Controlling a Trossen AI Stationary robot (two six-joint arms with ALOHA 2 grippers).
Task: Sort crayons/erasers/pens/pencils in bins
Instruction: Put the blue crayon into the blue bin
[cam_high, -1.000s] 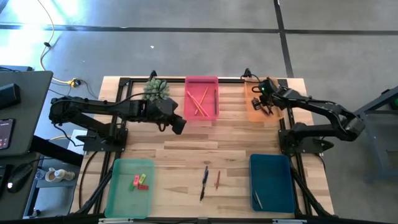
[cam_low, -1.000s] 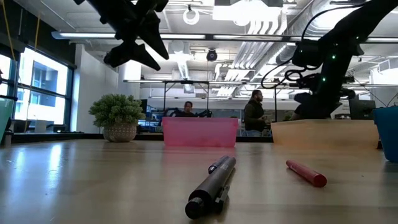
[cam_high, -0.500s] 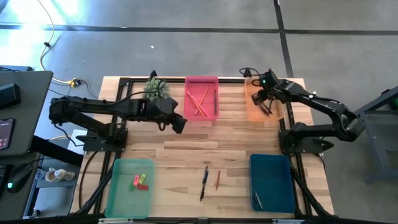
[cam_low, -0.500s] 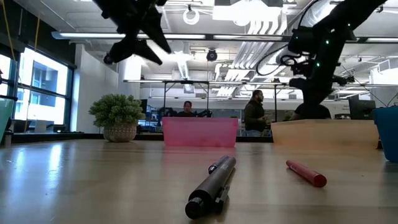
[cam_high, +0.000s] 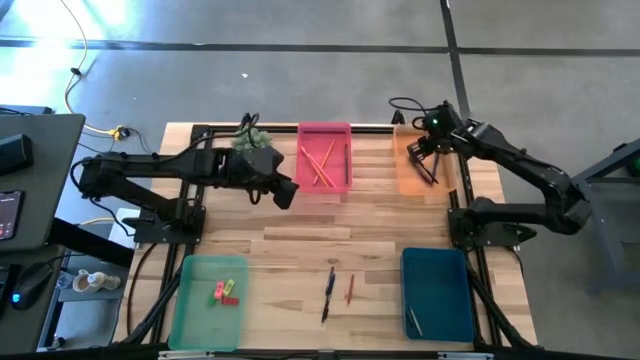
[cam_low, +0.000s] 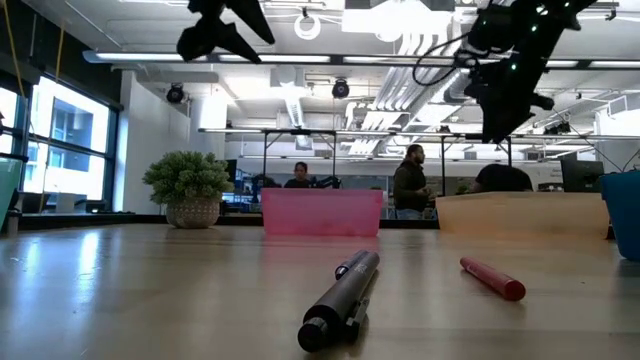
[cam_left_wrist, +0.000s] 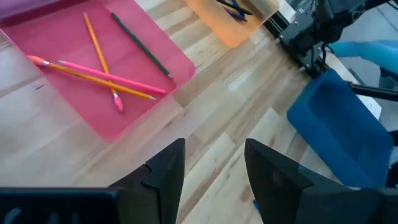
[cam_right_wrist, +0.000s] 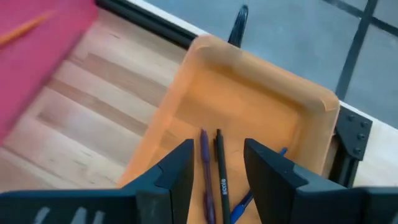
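My left gripper (cam_high: 286, 194) hangs open in the air beside the pink bin's (cam_high: 325, 185) near left corner; its wrist view shows the gap (cam_left_wrist: 214, 168) empty. Orange, pink and dark green pencils (cam_left_wrist: 99, 68) lie flat in that bin. Above the orange bin (cam_high: 408, 182), my right gripper (cam_high: 424, 150) is open too, with nothing between its fingers (cam_right_wrist: 217, 171). A purple pen (cam_right_wrist: 206, 168), a black one and a blue one lie on that bin's floor. The erasers (cam_high: 224, 292) rest in the green bin (cam_high: 195, 310). A dark pen (cam_high: 328, 293) and a red stick (cam_high: 350, 288) lie on the table.
The teal bin (cam_high: 440, 275) stands at the near right with a thin stick (cam_high: 413, 320) in it. A potted plant (cam_high: 250, 138) sits at the far edge, left of the pink bin. Bare wood lies between the bins in the table's middle. People show in the room behind the table.
Both grippers have risen. My right gripper has come up out of the orange bin and stands well above its rim. My left gripper has climbed beside the pink bin without turning. The pens, pencils and erasers have stayed where they were.
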